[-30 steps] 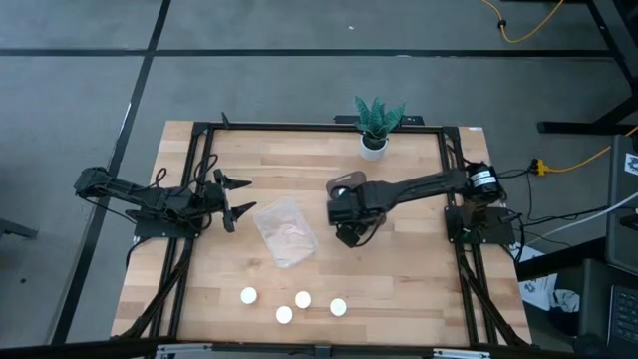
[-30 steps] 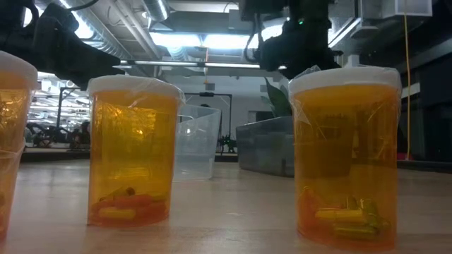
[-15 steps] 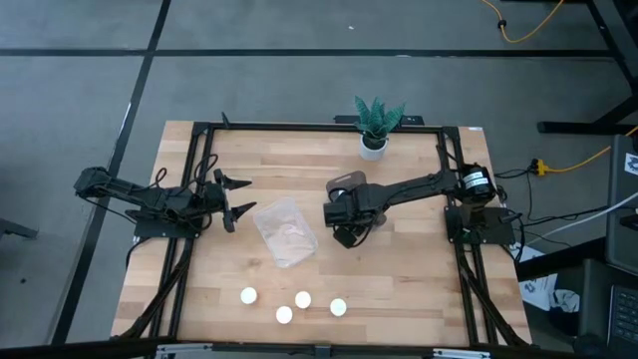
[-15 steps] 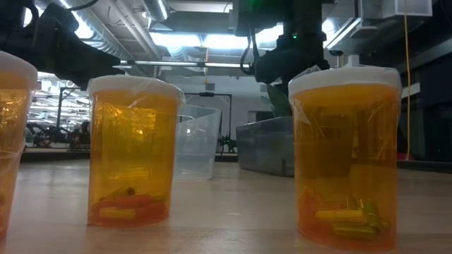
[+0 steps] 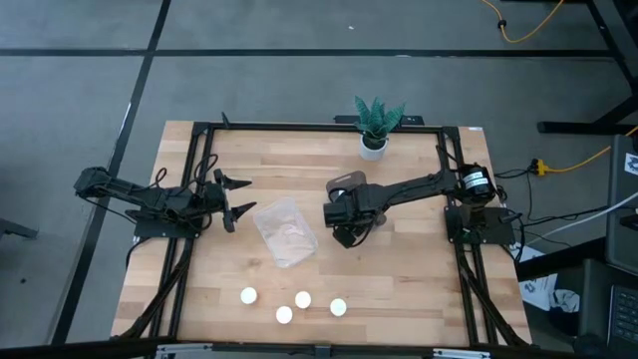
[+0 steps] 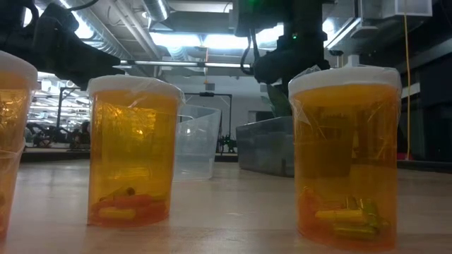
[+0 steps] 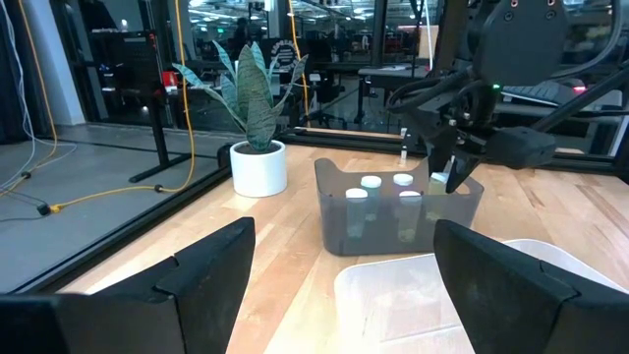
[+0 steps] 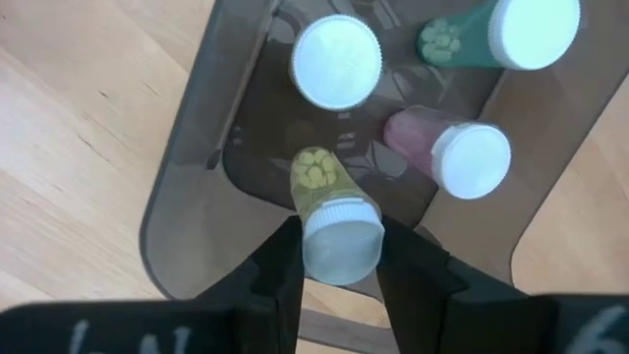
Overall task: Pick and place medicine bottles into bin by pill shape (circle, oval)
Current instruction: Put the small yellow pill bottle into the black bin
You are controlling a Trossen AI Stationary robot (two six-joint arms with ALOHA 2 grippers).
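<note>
My right claw [image 8: 341, 258] is clamped on the white cap of a small clear bottle of yellow round pills [image 8: 324, 211], holding it inside the smoky dark grey tray [image 8: 192, 187] at mid-counter. Four more white-capped small bottles stand in that tray, among them one seen cap-on [image 8: 336, 61], one greenish [image 8: 501, 34], one pinkish [image 8: 447, 149]. Just left of it lies the clear see-through tray [image 5: 285, 231]. Four amber-orange bottles with white caps [image 5: 284, 315] stand at the near edge of the light wooden counter [image 5: 399, 279]; a green plant in a white pot [image 5: 375, 127] sits at the far edge. My left claw [image 5: 231, 197] rests spread wide at the left, holding nothing, pointing toward the trays.
</note>
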